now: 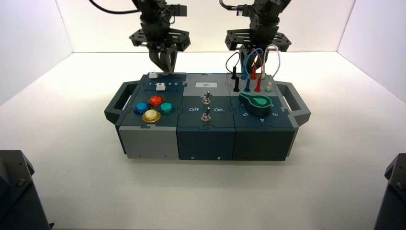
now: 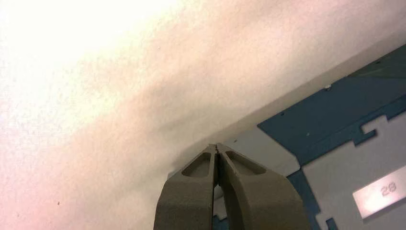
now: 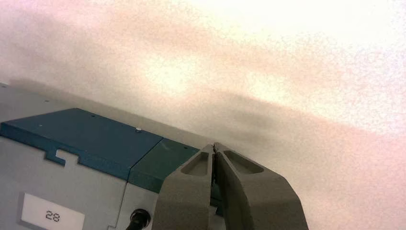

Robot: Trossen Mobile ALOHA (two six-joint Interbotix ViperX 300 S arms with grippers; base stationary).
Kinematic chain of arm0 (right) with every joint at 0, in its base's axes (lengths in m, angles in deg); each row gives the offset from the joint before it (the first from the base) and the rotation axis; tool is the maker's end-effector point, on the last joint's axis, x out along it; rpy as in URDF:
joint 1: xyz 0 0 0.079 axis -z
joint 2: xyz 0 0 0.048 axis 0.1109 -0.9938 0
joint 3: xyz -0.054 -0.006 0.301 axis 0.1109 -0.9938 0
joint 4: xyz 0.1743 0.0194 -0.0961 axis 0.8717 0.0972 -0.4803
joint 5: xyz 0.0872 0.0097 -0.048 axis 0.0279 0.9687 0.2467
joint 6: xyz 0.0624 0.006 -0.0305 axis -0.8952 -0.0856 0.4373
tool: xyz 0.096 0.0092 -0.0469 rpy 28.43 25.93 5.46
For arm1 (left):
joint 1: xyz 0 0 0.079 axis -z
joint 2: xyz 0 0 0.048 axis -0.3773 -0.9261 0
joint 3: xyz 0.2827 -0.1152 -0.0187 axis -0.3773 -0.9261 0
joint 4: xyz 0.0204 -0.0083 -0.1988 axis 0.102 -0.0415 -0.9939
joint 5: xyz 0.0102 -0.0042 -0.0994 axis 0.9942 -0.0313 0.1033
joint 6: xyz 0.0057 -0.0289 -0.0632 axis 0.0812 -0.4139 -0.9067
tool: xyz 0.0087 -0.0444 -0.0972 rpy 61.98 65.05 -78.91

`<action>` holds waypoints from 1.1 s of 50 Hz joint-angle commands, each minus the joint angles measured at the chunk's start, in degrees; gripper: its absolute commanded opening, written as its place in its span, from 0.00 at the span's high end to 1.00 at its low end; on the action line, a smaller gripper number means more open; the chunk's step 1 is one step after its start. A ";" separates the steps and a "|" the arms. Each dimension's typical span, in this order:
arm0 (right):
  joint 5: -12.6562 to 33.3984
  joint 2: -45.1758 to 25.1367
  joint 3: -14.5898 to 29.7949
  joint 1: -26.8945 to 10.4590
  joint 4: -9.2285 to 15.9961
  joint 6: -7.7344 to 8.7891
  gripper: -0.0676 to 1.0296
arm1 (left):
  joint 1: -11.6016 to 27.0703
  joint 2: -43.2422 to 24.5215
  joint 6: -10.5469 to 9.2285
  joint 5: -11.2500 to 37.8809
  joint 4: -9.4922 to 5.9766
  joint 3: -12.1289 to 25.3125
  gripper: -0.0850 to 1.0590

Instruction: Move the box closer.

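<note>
With fingertips pressed together, the left hand [image 2: 216, 145] and right hand [image 3: 214, 145] are positioned at the far side of the box [image 1: 206, 139], which should be drawn nearer evenly across the desk [image 1: 206, 196].

I see the box [image 1: 206, 141] on the bench [image 1: 201, 196]. My left end effector [image 2: 215, 145] is just behind its left part, and my right end effector [image 3: 214, 145] is behind its right part. On top, at the left, two sliders [image 1: 160, 87] sit behind four buttons [image 1: 152, 115]. In the middle, a small display [image 1: 206, 85] is behind two toggle switches [image 1: 206, 117]. At the right, plugged wires [image 1: 257, 85] stand behind the knob [image 1: 258, 104].
</note>
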 commanded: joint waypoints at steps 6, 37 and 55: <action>-0.18 0.70 1.14 0.18 0.00 -0.09 0.96 | 0.70 0.53 0.44 1.85 -0.09 0.44 0.95; -0.09 0.44 -0.88 -0.18 0.18 -0.09 0.96 | 2.02 0.88 0.62 2.64 -0.09 -2.20 0.95; -0.26 0.79 -3.25 -1.23 0.35 -0.18 0.96 | 3.52 1.41 0.53 2.64 -0.35 -3.87 0.95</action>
